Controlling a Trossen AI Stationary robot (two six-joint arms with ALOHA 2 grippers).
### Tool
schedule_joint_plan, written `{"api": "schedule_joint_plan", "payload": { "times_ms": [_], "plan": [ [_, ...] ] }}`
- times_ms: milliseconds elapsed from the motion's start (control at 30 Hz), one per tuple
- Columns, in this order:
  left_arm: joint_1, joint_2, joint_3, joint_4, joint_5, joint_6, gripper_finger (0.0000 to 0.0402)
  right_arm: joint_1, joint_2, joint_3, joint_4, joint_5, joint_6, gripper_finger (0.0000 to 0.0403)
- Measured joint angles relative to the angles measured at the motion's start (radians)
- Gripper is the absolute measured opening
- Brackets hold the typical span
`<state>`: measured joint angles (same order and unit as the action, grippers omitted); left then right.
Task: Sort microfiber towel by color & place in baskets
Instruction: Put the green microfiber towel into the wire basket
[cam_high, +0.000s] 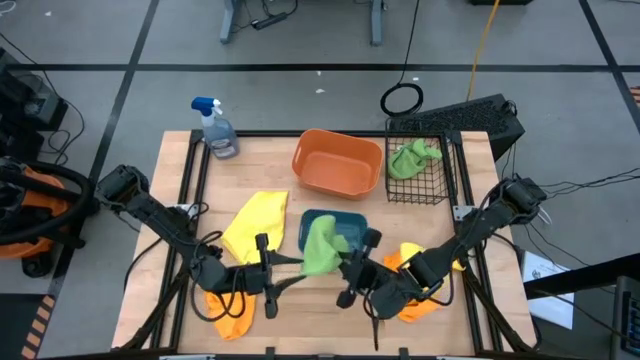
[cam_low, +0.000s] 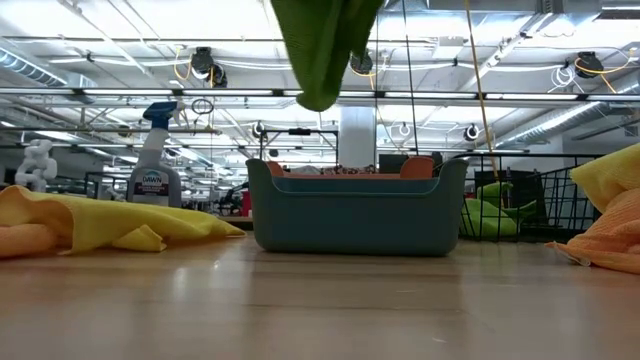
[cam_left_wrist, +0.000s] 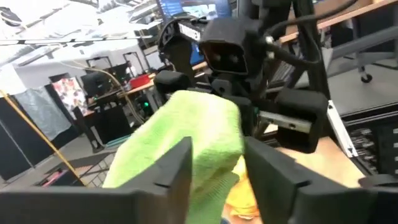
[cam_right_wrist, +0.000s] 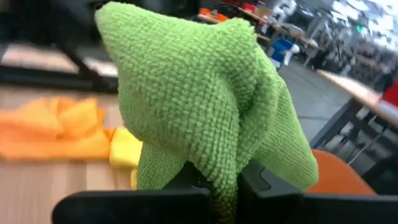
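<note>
1. One green towel (cam_high: 412, 157) already lies in the black wire basket (cam_high: 440, 180); we count that colour as begun.
2. A second green towel (cam_high: 320, 246) hangs over the teal tray (cam_high: 352, 220), pinched tight in our right gripper (cam_high: 345, 270).
3. Our left gripper (cam_high: 268, 270) sits just beside it with its fingers (cam_left_wrist: 177, 174) parted around the cloth, not closed on it.
4. The orange tub (cam_high: 337, 163) is empty; yellow towel (cam_high: 255, 222) and orange towels (cam_high: 228, 318) lie unsorted on the table (cam_high: 260, 160).

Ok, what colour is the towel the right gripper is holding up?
Bright green. The towel shows best in the right wrist view, pinched in the right gripper.
</note>
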<state>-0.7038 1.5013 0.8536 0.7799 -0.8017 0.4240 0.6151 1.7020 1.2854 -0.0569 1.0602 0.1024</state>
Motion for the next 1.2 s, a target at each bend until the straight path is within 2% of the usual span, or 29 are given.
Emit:
{"api": "schedule_joint_plan", "payload": {
  "times_ms": [167,300,400,500,633,767,1033,1200],
  "plan": [
    [-0.054,-0.015,0.000,0.067,-0.011,0.000,0.0234,0.045,0.000,0.000,-0.101,-0.014,-0.094,0.0010],
    [-0.080,-0.031,0.000,0.195,-0.022,-0.030,0.0258,0.072,0.001,-0.001,-0.151,-0.014,-0.102,0.0010],
    [-0.075,-0.031,0.001,0.201,0.025,-0.078,0.0262,0.078,0.001,-0.001,-0.147,-0.015,-0.117,0.0010],
    [-0.038,-0.031,0.001,0.131,0.067,-0.154,0.0263,0.077,0.001,-0.001,-0.145,-0.015,-0.120,0.0010],
    [0.022,-0.031,0.000,0.056,0.076,-0.233,0.0263,0.071,0.001,-0.001,-0.143,-0.015,-0.138,0.0010],
    [0.101,-0.030,0.001,-0.066,0.173,-0.331,0.0263,0.055,0.001,-0.001,-0.141,-0.015,-0.114,0.0010],
    [0.158,-0.027,0.000,-0.117,0.234,-0.340,0.0264,0.045,0.001,-0.001,-0.141,-0.013,-0.093,0.0010],
    [0.191,0.022,0.000,-0.113,0.280,-0.340,0.0264,0.039,0.001,-0.001,-0.139,-0.011,-0.088,0.0010]
  ]
}}
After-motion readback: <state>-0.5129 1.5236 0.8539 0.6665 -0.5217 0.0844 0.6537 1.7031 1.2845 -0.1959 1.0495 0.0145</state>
